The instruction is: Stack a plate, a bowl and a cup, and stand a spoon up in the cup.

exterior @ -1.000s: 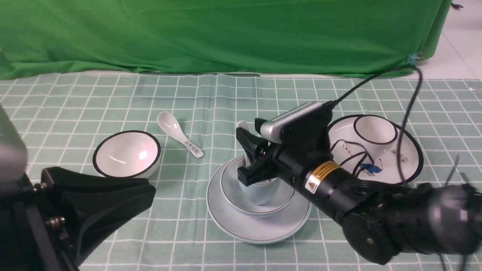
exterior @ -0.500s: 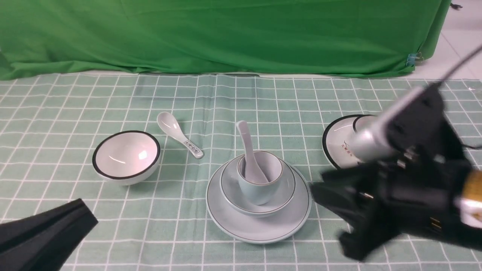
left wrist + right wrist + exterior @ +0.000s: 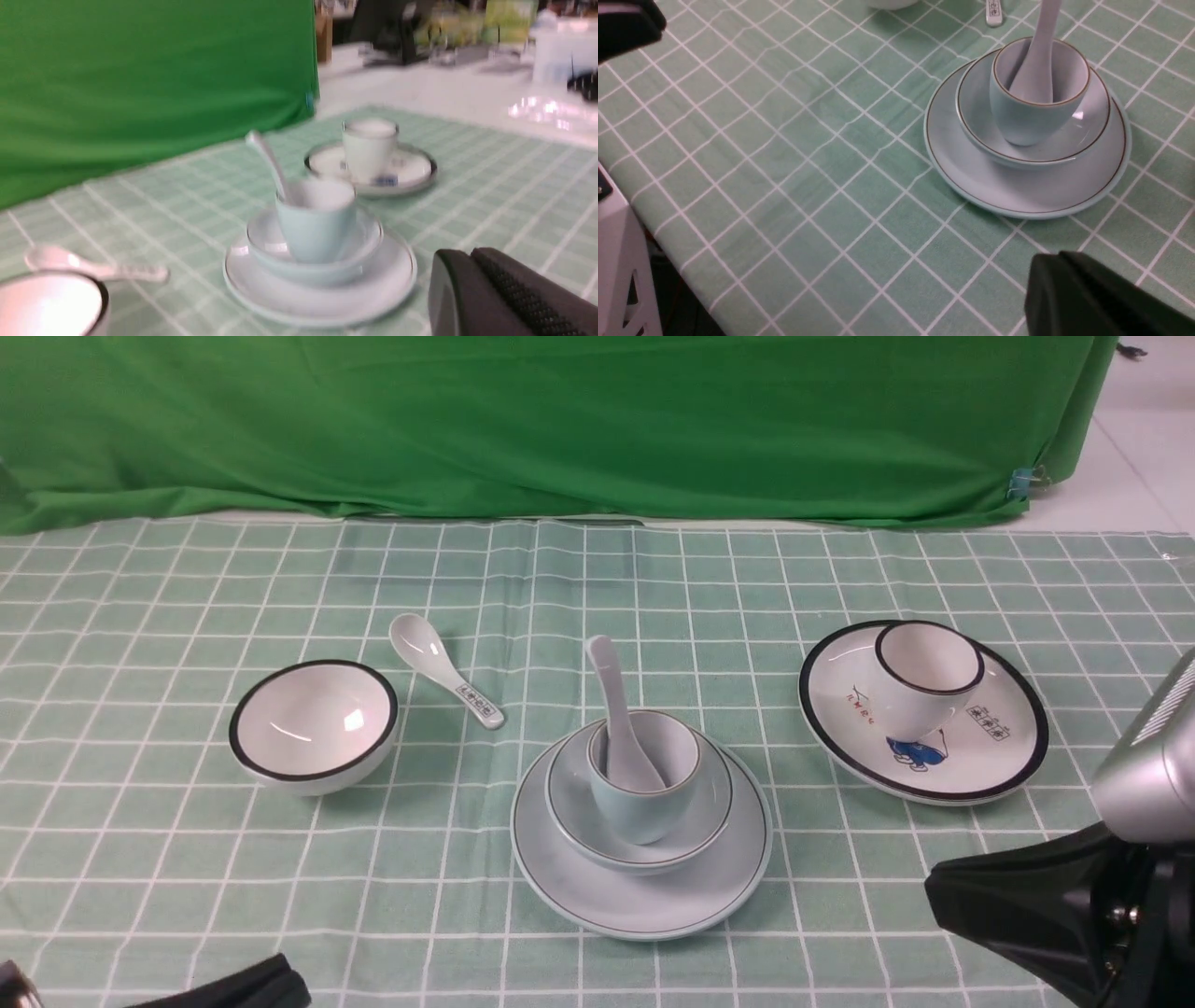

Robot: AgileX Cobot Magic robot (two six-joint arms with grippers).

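1. We read the stack as complete: pale blue-grey plate (image 3: 642,905) flat on the tabletop (image 3: 140,579), matching shallow bowl (image 3: 569,798) centred on it, handleless blue cup (image 3: 644,793) upright in the bowl.
2. Plain white soup spoon (image 3: 611,705) stands in the cup, ladle end down, handle leaning on the rim toward the green backdrop (image 3: 560,420).
3. Right end effector (image 3: 1018,910) sits at the near right edge of the tabletop, well apart from the stack, closed and empty.
4. Left end effector (image 3: 495,298) is low at the near left, also closed on nothing.
5. Decoys well apart from the stack: black-rimmed bowl (image 3: 315,726), printed-handle spoon (image 3: 446,670), and black-rimmed cup (image 3: 924,677) on the picture plate (image 3: 1013,756).
6. Our judgement: the last step is done and nothing remains to pick. Next move calls only for parking both arms clear of the spoon handle.
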